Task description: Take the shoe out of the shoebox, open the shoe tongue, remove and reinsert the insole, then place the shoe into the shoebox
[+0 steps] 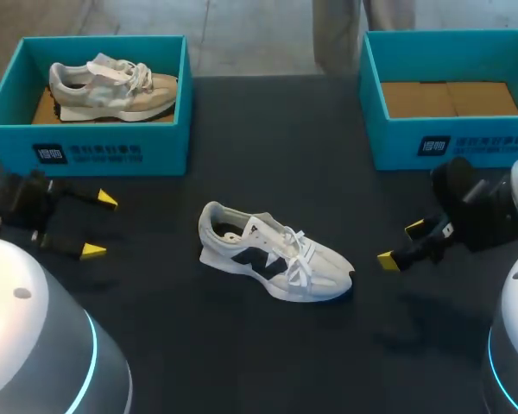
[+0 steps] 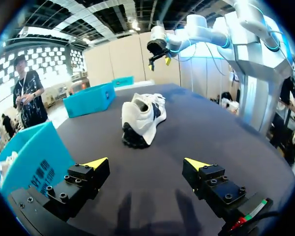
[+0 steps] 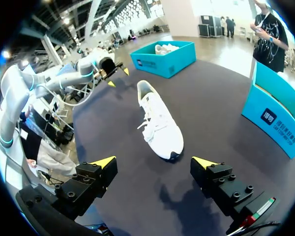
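Black table [image 1: 242,362] carries the white sneaker [image 1: 272,253] on its sole mid-table, well apart from the right shoebox [image 1: 449,142] at the far edge. Left tool [image 1: 101,226] and right tool [image 1: 401,244] flank it across open surface, both spread wide, gripping nothing.

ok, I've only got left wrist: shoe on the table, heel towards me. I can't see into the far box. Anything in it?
Observer: No shoe. The right box shows only its brown cardboard floor.
Operator: and the box next to me?
Observer: The left box holds a beige shoe, resting on its sole.
Operator: right gripper is tiny from here. Holding anything?
Observer: No. The right gripper is open and empty, with the toe of the white shoe just ahead of it.
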{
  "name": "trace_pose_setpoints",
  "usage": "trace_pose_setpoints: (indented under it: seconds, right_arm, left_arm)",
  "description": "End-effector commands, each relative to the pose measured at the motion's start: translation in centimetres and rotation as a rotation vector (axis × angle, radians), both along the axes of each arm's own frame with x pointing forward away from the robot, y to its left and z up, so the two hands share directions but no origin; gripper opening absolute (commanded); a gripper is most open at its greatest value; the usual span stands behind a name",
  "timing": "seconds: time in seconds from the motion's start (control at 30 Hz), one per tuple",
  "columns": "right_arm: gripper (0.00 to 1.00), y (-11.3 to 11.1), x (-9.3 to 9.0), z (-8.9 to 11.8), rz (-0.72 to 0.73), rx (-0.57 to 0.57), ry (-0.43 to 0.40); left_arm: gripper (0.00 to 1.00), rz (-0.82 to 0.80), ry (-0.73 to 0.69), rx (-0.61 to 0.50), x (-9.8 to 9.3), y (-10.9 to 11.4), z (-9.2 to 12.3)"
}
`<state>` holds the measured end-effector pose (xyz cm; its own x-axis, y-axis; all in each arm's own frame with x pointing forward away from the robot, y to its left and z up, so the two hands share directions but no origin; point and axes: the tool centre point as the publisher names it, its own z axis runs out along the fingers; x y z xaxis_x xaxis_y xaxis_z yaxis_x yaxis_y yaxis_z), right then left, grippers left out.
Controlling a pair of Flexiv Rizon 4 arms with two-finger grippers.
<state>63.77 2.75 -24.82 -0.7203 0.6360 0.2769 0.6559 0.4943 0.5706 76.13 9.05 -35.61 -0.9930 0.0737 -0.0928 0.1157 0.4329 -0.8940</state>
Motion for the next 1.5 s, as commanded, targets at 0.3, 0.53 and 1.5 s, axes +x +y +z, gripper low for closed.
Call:
trace_pose_setpoints:
  seconds: [0.3, 0.53, 1.5]
  right_arm:
    - [1.00, 0.0, -0.1, 0.0, 0.000, 0.001, -0.002]
    - [1.00, 0.0, -0.1, 0.0, 0.000, 0.001, -0.002]
    - [1.00, 0.0, -0.1, 0.0, 0.000, 0.001, -0.002]
  left_arm:
    - [1.00, 0.047, 0.051, -0.113, -0.3, 0.2, -4.0]
    - [1.00, 0.068, 0.045, -0.118, -0.5, 0.0, -4.1]
    - [1.00, 0.097, 0.049, -0.112, -0.5, -0.3, -4.1]
